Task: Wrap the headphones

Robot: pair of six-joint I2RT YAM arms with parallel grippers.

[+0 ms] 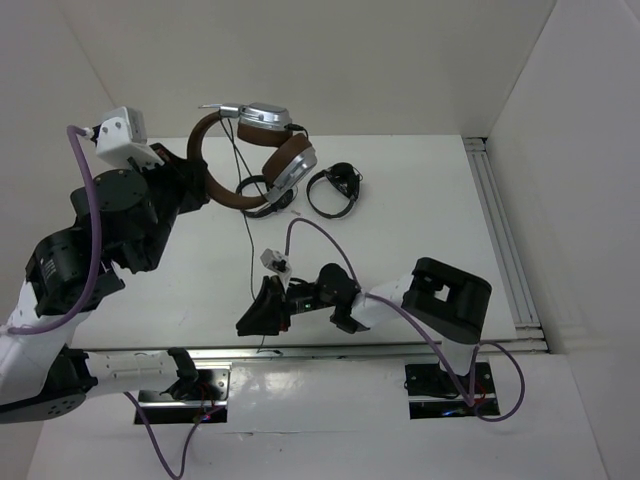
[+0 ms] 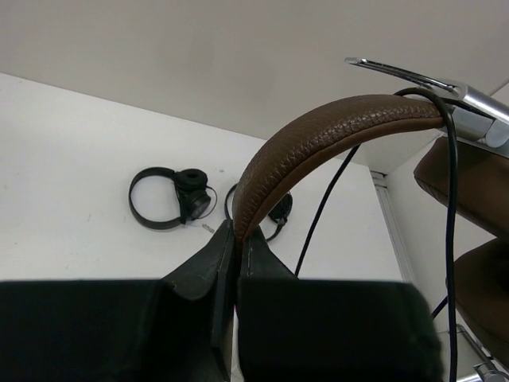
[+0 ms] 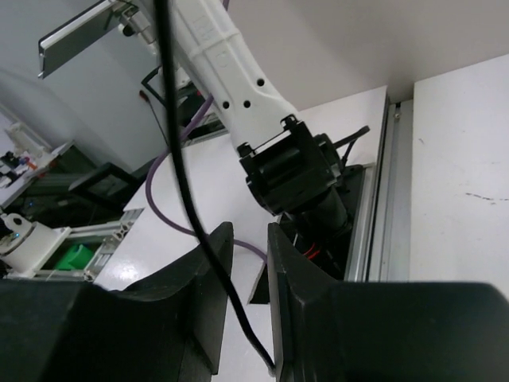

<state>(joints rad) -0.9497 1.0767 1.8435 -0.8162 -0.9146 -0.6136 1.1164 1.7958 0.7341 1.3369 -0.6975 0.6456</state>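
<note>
1. The left gripper (image 2: 237, 239) was pressed together on the brown headband (image 2: 318, 139) of the headphones (image 1: 262, 150), the leather pinched edge-on between its two black fingers.
2. That kept the headphones up off the white table (image 1: 420, 220), over its far left part. The headband arched away from the gripper towards the back wall.
3. From above, the two silver earcups with their brown pads hung at the far end of the arch, one (image 1: 265, 118) above the other (image 1: 292, 165).
4. A thin black cable (image 1: 247, 235) dropped from the headphones and ran down across the table towards the near edge, where the right gripper (image 1: 258, 312) sat low.
5. The right gripper's (image 3: 250, 239) fingers were parted by a narrow gap. In its wrist camera the cable (image 3: 179, 159) came down from the top and passed into that gap. The gap looked wider than the cable, so I could not say the cable was truly pinched.
6. Two small all-black headphones lay on the table near the back. One (image 1: 335, 190) was in plain sight to the right of the lifted pair, and the other (image 1: 262, 196) lay just left of it, partly hidden behind the lower earcup.
7. The left wrist camera showed both black pairs (image 2: 171, 199) (image 2: 274, 211) flat on the table, side by side.
</note>
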